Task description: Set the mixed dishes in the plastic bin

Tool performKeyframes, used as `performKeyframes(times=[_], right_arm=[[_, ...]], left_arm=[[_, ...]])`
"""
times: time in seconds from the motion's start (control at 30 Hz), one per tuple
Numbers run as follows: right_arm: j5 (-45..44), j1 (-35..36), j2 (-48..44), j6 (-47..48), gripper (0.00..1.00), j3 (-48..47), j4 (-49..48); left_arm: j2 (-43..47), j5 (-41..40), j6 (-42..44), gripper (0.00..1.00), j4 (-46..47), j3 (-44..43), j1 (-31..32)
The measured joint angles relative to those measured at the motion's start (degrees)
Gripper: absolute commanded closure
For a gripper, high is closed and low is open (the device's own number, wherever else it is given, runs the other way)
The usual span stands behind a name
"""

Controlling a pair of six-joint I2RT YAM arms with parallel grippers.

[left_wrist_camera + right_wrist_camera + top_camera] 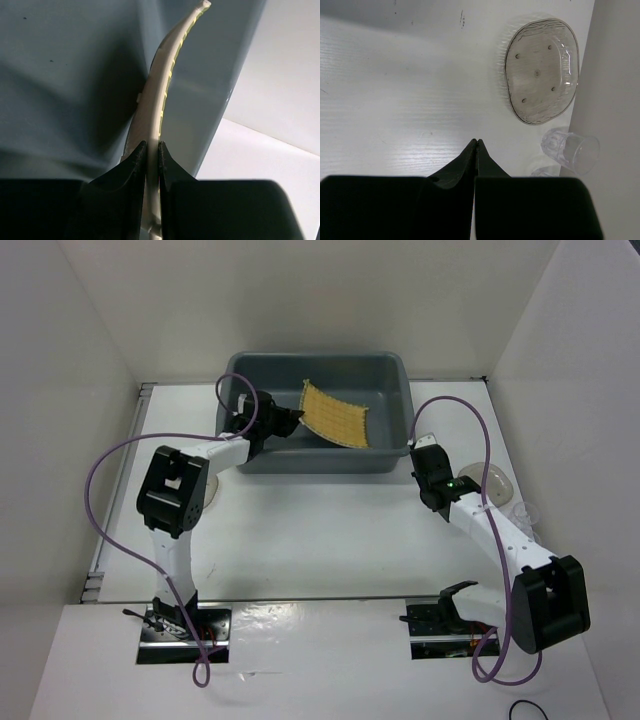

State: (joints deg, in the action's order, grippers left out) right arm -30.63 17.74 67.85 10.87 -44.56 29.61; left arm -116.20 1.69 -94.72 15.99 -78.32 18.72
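Several clear pieces sit outside the bin. From above, the oval transparent ribbed glass dish (495, 481) and the two small clear tumblers (525, 512) lie on the white worktop (330, 530) by the right wall, near the right jaws. The left jaws reach over the near-left rim of the large dark grey rectangular plastic bin (320, 461), holding the square yellow woven mat (335, 412) above its floor, apparently so that it drops inside.

Left wrist: the jaws stand narrow, pinching the mat's edge, and the mat curves away beside the bin's wall.

Right wrist: the jaws are closed on nothing over bare worktop left of the dish and tumblers, probably staged for the next pick.
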Motion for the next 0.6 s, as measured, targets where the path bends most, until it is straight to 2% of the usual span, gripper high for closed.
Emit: performKeyframes(times=[0.1, 0.17, 0.2, 0.23, 0.33, 0.47, 0.53, 0.57, 0.6], right_arm=[[0.0, 0.0, 0.0, 0.0, 1.0, 0.0, 0.0], [0.0, 0.0, 0.0, -0.1, 1.0, 0.0, 0.0], [0.0, 0.0, 0.0, -0.1, 1.0, 0.0, 0.0], [0.0, 0.0, 0.1, -0.1, 1.0, 0.0, 0.0], [0.0, 0.0, 0.2, -0.1, 1.0, 0.0, 0.0], [0.0, 0.0, 0.2, -0.1, 1.0, 0.0, 0.0], [0.0, 0.0, 0.2, -0.1, 1.0, 0.0, 0.0], [0.0, 0.0, 0.2, -0.1, 1.0, 0.0, 0.0], [0.0, 0.0, 0.2, -0.1, 1.0, 0.0, 0.0]], left_arm=[[0.0, -0.4, 0.1, 1.0, -0.4, 0.0, 0.2], [0.0, -0.3, 0.2, 0.94, -1.9, -0.1, 0.3], [0.0, -0.2, 0.5, 0.9, -3.2, -0.4, 0.4], [-0.1, 0.1, 0.9, 0.78, -5.0, -1.0, 0.5], [-0.2, 0.3, 2.6, 0.7, -10.7, -2.4, 0.7], [-0.3, 1.5, 4.8, 0.48, -17.0, -2.8, 1.1], [-1.0, 2.6, 6.6, 0.43, -20.9, -4.0, 1.0], [-1.9, 3.4, 7.9, 0.34, -22.7, -5.1, 0.9], [-2.8, 4.1, 9.4, 0.3, -24.2, -6.3, 0.9]])
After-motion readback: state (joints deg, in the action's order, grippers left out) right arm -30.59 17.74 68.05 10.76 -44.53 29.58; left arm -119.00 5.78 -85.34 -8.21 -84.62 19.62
